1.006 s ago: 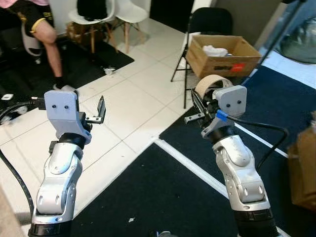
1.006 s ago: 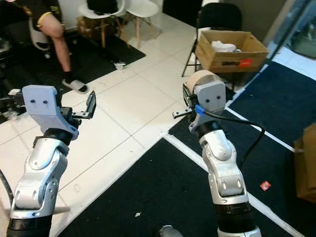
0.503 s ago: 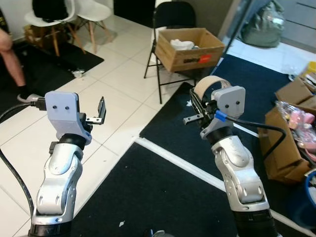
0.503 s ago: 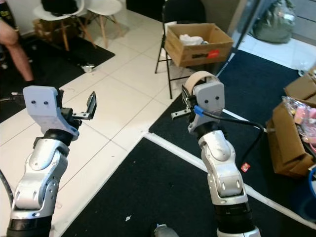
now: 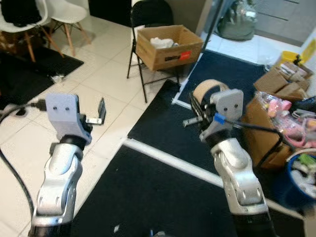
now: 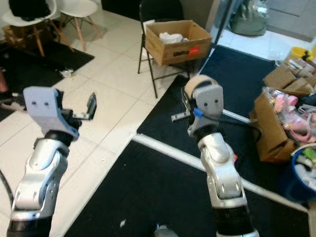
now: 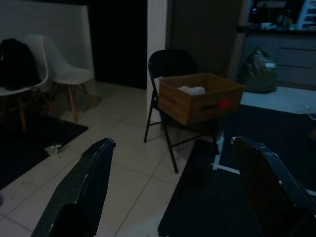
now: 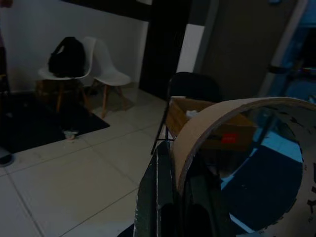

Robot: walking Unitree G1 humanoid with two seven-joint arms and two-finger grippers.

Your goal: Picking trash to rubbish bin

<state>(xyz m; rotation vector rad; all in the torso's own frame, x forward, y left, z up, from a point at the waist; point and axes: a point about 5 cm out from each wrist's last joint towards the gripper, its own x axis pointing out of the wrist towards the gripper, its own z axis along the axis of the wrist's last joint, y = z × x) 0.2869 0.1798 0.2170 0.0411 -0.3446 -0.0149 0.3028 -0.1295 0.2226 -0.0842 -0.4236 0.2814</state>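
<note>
Two arms raised in front of the robot. Right gripper is clamped on a cardboard ring, fingers pinching its wall w/ the ring standing upright above them; right wrist view shows the pinch close up, ring wall squeezed between the black fingers. Left gripper is spread wide w/ nothing in it; left wrist view shows both fingers far apart, floor between them.

Eye views show what wrist views don't: blue bin w/ rubbish at near right, cartons and pink bags on the right. Both wrist views are dark, looking at the far side: black folding chair carrying an open cardboard box, white chairs far left.

Floor: white tile left, black mat w/ white tape line near and right.
</note>
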